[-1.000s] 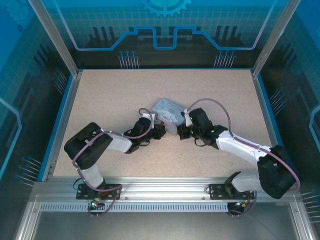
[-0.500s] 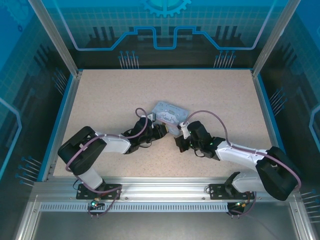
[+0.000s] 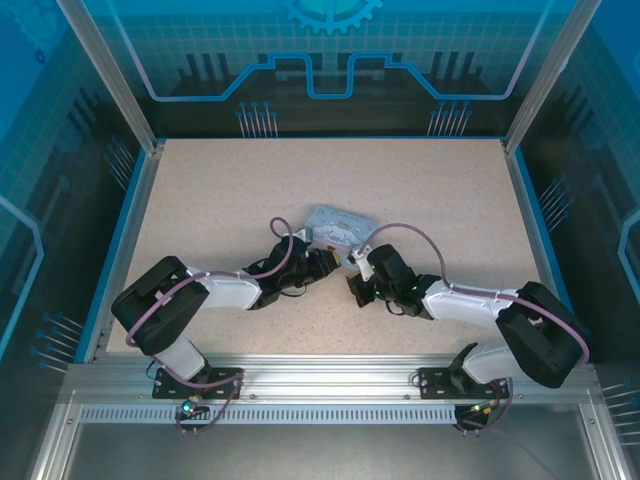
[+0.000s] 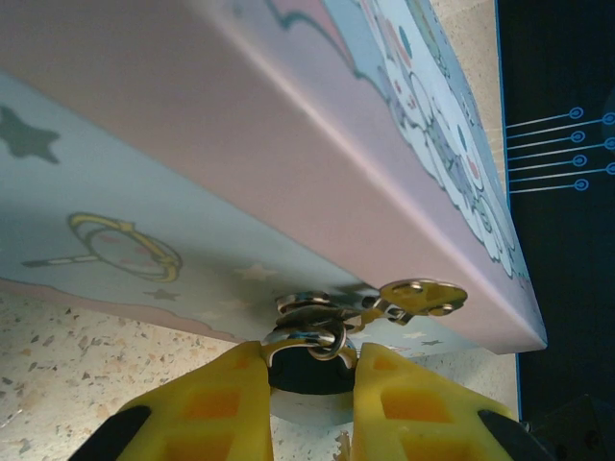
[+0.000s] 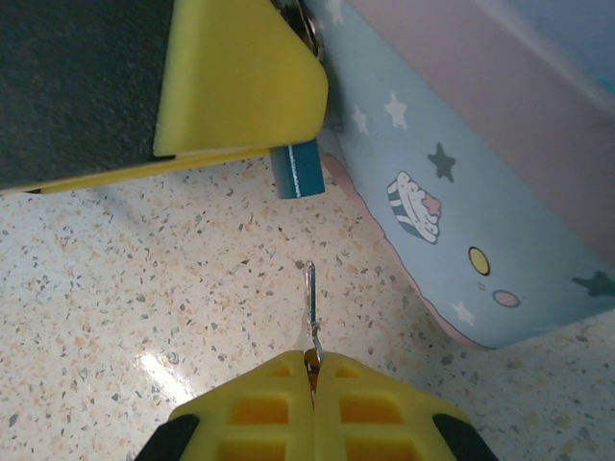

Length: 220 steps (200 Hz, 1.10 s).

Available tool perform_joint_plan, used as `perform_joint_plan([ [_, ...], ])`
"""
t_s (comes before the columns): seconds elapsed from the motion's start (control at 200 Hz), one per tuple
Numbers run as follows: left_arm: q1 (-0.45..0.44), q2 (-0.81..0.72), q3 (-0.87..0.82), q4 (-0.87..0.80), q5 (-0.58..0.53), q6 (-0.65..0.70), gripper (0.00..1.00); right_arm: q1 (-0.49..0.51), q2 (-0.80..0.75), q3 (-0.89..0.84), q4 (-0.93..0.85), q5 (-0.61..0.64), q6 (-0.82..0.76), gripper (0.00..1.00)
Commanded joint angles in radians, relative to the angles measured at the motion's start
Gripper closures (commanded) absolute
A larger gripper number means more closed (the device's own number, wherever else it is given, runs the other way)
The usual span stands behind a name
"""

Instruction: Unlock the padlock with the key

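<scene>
Now, left jaws clamping one padlock, right jaws pinching one key, one tin.

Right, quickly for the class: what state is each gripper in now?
Left gripper: closed, holding the padlock.
Right gripper: closed, holding the key.

surface: speckled beige table | on it: pale blue tin

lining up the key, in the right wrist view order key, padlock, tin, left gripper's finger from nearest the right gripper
1. key, in the right gripper jaws
2. padlock, straight ahead; tin, on the right: too close to call
3. left gripper's finger, upper left, beyond the padlock
</scene>
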Motion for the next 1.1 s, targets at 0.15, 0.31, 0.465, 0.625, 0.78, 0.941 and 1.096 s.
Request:
perform_joint_plan([
  [0.15, -0.013, -0.044, 0.027, 0.017, 0.014, -0.033, 0.99, 0.024, 0.026, 0.053, 0.005, 0.046, -0.028, 1.0],
  [0.31, -0.019, -0.048, 0.029, 0.017, 0.008, -0.029, 0.99, 0.036, 0.053, 0.074, 0.005, 0.051, -0.036, 1.0],
  [0.465, -0.022, -0.048, 0.027, 0.017, 0.007, -0.031, 1.0, 0.04, 0.067, 0.08, 0.01, 0.062, -0.033, 1.0],
  [0.625, -0.022, -0.046, 0.029, 0.015, 0.007, -0.031, 1.0, 0.04, 0.049, 0.061, 0.038, 0.074, -0.03, 1.0],
  [0.78, -0.024, -0.048, 0.03, 0.011, 0.009, -0.034, 1.0, 0.041, 0.012, 0.032, 0.077, 0.091, -0.031, 1.0],
  [0.941, -0.024, -0.049, 0.032, 0.007, 0.009, -0.033, 1.0, 0.041, -0.023, 0.007, 0.098, 0.088, -0.041, 1.0],
  [1.096, -0.024, -0.049, 0.035, 0.007, 0.012, -0.039, 1.0, 0.038, -0.017, 0.005, 0.091, 0.074, -0.042, 1.0],
])
